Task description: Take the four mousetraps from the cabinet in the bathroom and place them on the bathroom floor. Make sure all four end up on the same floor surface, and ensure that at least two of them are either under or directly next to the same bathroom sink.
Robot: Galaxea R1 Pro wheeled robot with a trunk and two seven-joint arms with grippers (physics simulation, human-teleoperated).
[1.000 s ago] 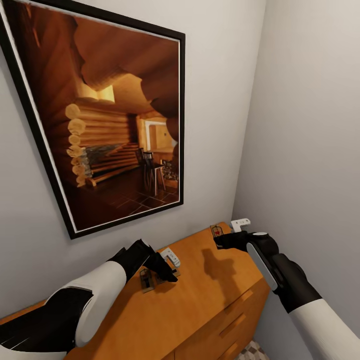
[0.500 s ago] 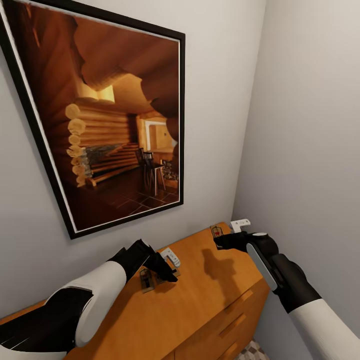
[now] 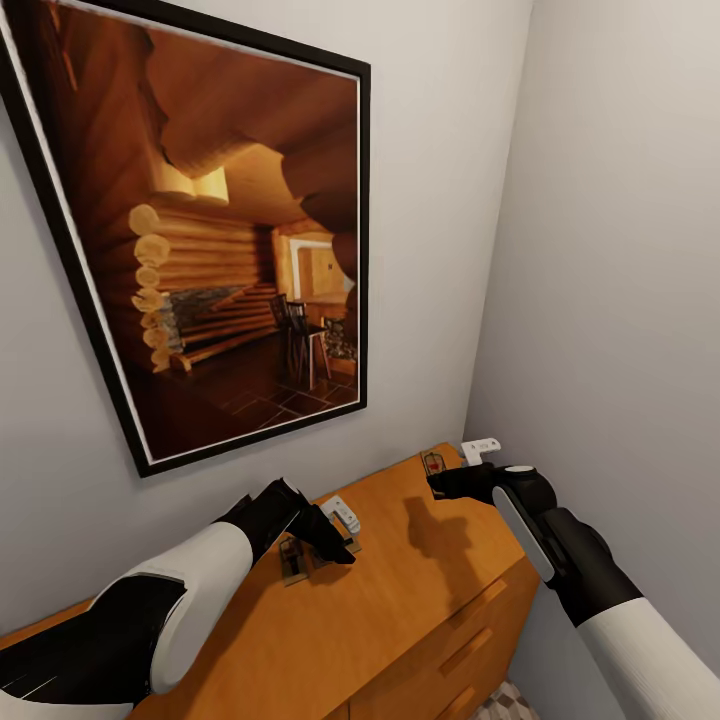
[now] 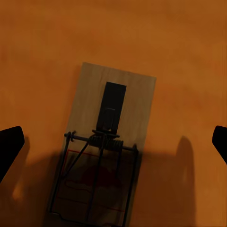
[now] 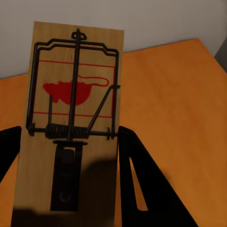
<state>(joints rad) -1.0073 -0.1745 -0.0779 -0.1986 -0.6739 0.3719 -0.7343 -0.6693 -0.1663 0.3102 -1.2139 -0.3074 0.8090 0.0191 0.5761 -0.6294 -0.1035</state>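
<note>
At least three mousetraps on the flat top of the orange-brown cabinet (image 3: 420, 590), under a framed picture (image 3: 215, 240). Left gripper (image 3: 322, 535) hovering over one mousetrap (image 3: 292, 560), jaws spread wide to either side of the board, gripping nothing. Right gripper (image 3: 445, 482) at another mousetrap (image 3: 433, 462) near the far corner, dark fingers (image 5: 137, 184) against its edges; firm grip or not, cannot tell.

No visible change besides a slight shift of the head camera's view.
</note>
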